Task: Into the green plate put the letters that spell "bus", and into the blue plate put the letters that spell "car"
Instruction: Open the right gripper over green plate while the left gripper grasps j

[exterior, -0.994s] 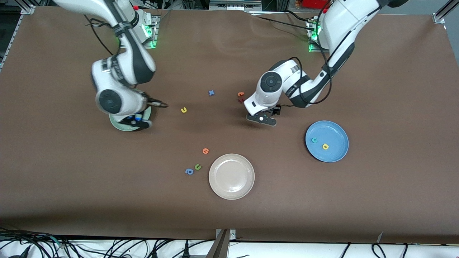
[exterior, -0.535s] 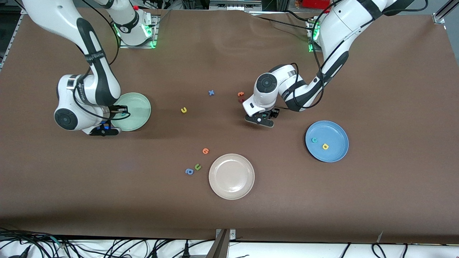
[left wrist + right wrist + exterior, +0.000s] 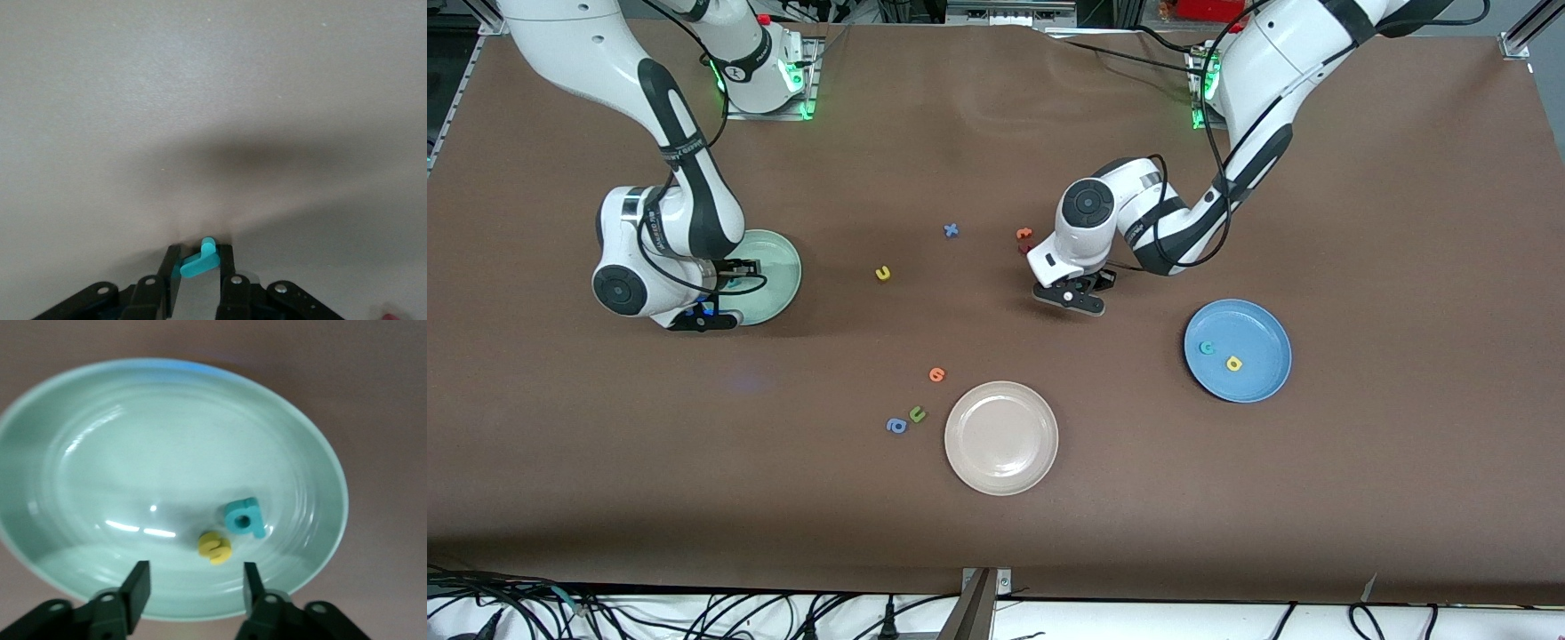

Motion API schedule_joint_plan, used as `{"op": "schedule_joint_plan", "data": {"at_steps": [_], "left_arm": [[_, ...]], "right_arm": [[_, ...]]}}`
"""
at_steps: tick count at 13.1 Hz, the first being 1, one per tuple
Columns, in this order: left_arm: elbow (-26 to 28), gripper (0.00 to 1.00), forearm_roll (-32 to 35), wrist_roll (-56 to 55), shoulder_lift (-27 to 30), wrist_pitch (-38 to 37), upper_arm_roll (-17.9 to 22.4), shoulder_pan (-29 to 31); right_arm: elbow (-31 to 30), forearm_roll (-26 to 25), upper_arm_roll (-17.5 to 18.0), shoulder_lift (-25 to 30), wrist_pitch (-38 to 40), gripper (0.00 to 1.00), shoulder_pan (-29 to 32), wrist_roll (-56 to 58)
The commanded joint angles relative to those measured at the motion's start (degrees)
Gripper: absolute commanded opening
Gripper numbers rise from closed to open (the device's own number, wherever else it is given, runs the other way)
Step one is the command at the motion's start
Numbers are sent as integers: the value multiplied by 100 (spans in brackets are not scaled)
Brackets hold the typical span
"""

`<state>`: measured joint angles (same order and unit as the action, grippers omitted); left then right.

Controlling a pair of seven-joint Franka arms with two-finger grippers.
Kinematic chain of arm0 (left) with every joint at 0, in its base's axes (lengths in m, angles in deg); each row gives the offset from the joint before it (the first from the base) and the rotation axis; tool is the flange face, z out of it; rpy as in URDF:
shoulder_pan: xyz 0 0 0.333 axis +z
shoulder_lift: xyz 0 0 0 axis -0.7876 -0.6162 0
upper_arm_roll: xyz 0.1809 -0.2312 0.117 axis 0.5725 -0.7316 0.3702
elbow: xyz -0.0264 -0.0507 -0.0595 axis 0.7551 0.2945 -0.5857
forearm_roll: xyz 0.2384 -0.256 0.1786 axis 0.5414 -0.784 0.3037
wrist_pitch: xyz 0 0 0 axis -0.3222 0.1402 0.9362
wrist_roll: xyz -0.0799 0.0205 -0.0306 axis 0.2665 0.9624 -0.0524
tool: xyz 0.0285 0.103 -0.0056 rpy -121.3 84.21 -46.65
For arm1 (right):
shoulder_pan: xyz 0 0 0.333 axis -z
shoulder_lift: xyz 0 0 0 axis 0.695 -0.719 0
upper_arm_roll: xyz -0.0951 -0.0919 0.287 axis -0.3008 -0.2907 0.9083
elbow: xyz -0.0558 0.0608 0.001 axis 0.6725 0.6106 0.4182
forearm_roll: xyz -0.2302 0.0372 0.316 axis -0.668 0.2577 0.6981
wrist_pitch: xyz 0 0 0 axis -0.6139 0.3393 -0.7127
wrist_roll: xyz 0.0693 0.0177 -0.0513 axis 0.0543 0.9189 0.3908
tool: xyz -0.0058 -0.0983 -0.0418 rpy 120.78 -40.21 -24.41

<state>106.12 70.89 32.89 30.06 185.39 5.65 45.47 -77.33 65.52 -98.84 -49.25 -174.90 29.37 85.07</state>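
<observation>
The pale green plate (image 3: 774,267) lies at the right arm's end of the table. In it lie a teal "b" (image 3: 243,517) and a yellow "s" (image 3: 215,547). My right gripper (image 3: 195,578) hangs open just above the green plate (image 3: 100,473), holding nothing. My left gripper (image 3: 199,263) is shut on a teal "r" (image 3: 201,260), low at the table near mid-table (image 3: 1085,286). The blue plate (image 3: 1263,333) holds a teal "c" (image 3: 1207,348) and a yellow "a" (image 3: 1233,363). A yellow "u" (image 3: 883,273) lies loose between the two arms.
A cream plate (image 3: 1001,467) sits nearest the front camera. Beside it lie an orange letter (image 3: 936,374), a green "u" (image 3: 917,413) and a blue "a" (image 3: 896,426). A blue "x" (image 3: 951,230), an orange letter (image 3: 1024,234) and a red one (image 3: 1024,250) lie near the left gripper.
The left gripper has closed on the teal "r". The right arm has shifted over the green plate and its gripper has opened.
</observation>
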Motion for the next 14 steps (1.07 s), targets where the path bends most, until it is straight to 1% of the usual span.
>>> {"op": "schedule_joint_plan", "data": {"at_steps": [1, 2, 4, 6, 8, 10, 11, 14], "left_arm": [[-10, 26, 248, 13, 94, -109, 13, 51], [-10, 26, 248, 21, 147, -117, 13, 112], [-36, 26, 248, 100, 348, -292, 4, 209], [-185, 26, 152, 791, 603, -756, -22, 489], [-274, 26, 90, 1521, 788, -1039, -31, 779], [-274, 27, 46, 2285, 903, -1084, -31, 1200], [-274, 27, -15, 2698, 938, -1154, -31, 1359], [-283, 26, -24, 3885, 921, -1155, -22, 2027]], "right_arm": [[734, 284, 316, 194, 1002, 99, -64, -687], [877, 363, 552, 193, 1075, 99, -64, -1117], [1001, 469, 1036, 185, 962, 98, -64, -2022], [1001, 575, 1396, 132, 594, 98, -64, -2682], [957, 575, 1739, -25, -29, 98, -204, -3455], [861, 575, 1750, -254, -723, 96, -668, -4089], [686, 566, 1750, -298, -1126, 96, -793, -4248], [-156, 566, 1758, -299, -2357, 96, -838, -4276]]}}
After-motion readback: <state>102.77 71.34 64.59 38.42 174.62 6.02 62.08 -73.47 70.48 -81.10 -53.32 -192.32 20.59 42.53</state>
